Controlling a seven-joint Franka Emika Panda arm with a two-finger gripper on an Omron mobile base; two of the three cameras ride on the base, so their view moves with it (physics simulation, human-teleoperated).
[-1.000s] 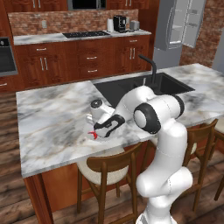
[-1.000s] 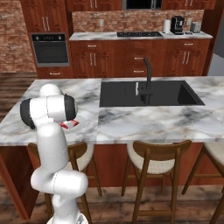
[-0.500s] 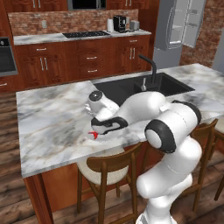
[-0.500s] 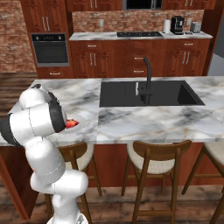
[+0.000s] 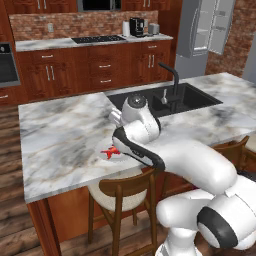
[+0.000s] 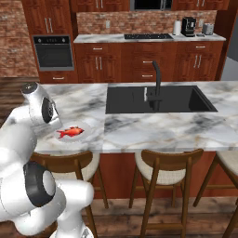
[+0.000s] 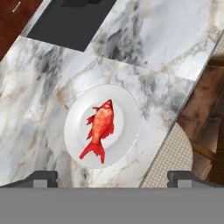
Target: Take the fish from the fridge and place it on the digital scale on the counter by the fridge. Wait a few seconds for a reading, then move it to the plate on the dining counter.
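The red-orange fish (image 7: 100, 129) lies flat on the small round pale plate (image 7: 127, 109), near the front edge of the marble dining counter (image 7: 175, 35). My gripper (image 7: 113, 178) hangs above the plate, open, its two dark fingertips (image 7: 43, 177) spread wide with nothing between them. In the left base view the fish (image 5: 111, 151) shows just left of my bent arm, on the plate (image 5: 101, 156). The right base view has the fish (image 6: 70, 132) on the plate (image 6: 85, 127) beside my arm. The fridge (image 5: 205, 25) stands at the far right with its doors open. The digital scale is on the back counter.
A black sink (image 6: 158, 98) with a black tap (image 6: 157, 79) is set into the counter right of the plate. Wooden stools (image 6: 162, 167) line the near edge; one cushioned seat (image 7: 170, 162) lies just beyond the plate. A coffee machine (image 5: 136, 26) stands on the back counter.
My hand has lifted up and back from the plate, and the arm has folded closer to the base. The fish stays lying on the plate. The jaws remain wide.
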